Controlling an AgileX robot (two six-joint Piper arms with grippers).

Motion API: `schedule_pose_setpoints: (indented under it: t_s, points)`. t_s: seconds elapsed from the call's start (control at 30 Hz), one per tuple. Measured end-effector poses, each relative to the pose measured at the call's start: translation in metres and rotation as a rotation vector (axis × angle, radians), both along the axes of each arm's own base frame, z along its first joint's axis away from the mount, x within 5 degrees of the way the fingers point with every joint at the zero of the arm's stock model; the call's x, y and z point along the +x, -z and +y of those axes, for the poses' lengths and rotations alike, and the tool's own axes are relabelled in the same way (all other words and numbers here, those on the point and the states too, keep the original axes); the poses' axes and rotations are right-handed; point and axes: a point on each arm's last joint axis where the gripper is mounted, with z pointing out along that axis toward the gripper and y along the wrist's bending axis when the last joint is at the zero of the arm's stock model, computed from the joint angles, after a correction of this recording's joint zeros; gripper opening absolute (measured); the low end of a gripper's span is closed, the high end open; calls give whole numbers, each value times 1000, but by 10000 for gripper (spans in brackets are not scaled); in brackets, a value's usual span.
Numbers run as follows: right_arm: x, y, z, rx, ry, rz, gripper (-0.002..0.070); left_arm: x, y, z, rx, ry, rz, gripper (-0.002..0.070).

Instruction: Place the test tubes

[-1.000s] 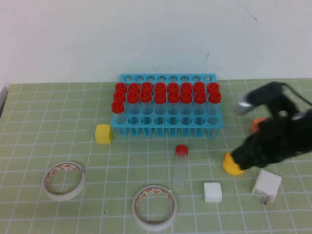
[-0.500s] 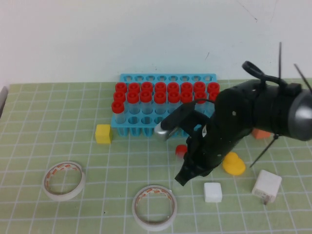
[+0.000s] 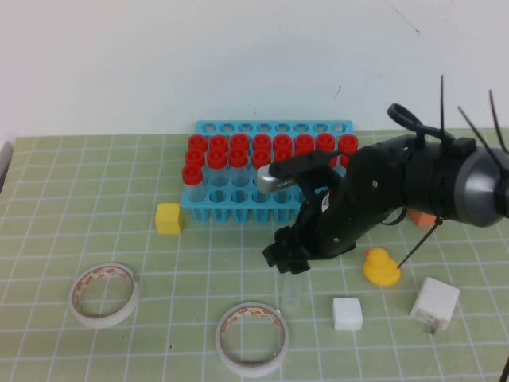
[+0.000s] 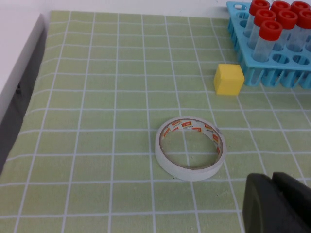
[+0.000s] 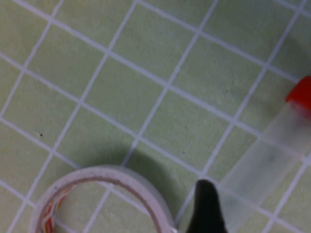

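A blue rack (image 3: 274, 129) at the back of the green mat holds two rows of red-capped tubes (image 3: 238, 156). One clear tube (image 3: 292, 296) lies on the mat in front of it; the arm covers its red cap in the high view. My right gripper (image 3: 288, 259) hovers low over that tube's cap end. In the right wrist view one dark finger (image 5: 206, 208) stands alone beside the tube (image 5: 265, 162), red cap (image 5: 301, 94) further on, so the jaws are open. My left gripper (image 4: 277, 204) is shut, above the mat near a tape ring (image 4: 190, 154).
A yellow cube (image 3: 168, 217) sits left of the rack. Two tape rings (image 3: 102, 295) (image 3: 252, 337) lie at the front. A white cube (image 3: 347, 313), a yellow duck (image 3: 381, 266), a white block (image 3: 435, 304) and an orange piece (image 3: 421, 217) are on the right.
My right arm swung in from the right side of the mat and now hangs over the lying tube's cap end. Its jaws have come apart. The left gripper has not moved.
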Motion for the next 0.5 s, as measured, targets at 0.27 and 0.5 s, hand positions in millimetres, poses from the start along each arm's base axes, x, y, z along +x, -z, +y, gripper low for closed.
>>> schedule_pose_setpoints:
  t_s: [0.27, 0.5]
  points:
    - [10, 30, 8, 1, 68, 78, 516, 0, 0, 0, 0, 0, 0, -1]
    - [11, 43, 10, -35, 75, 134, 518, 0, 0, 0, -1, 0, 0, -1]
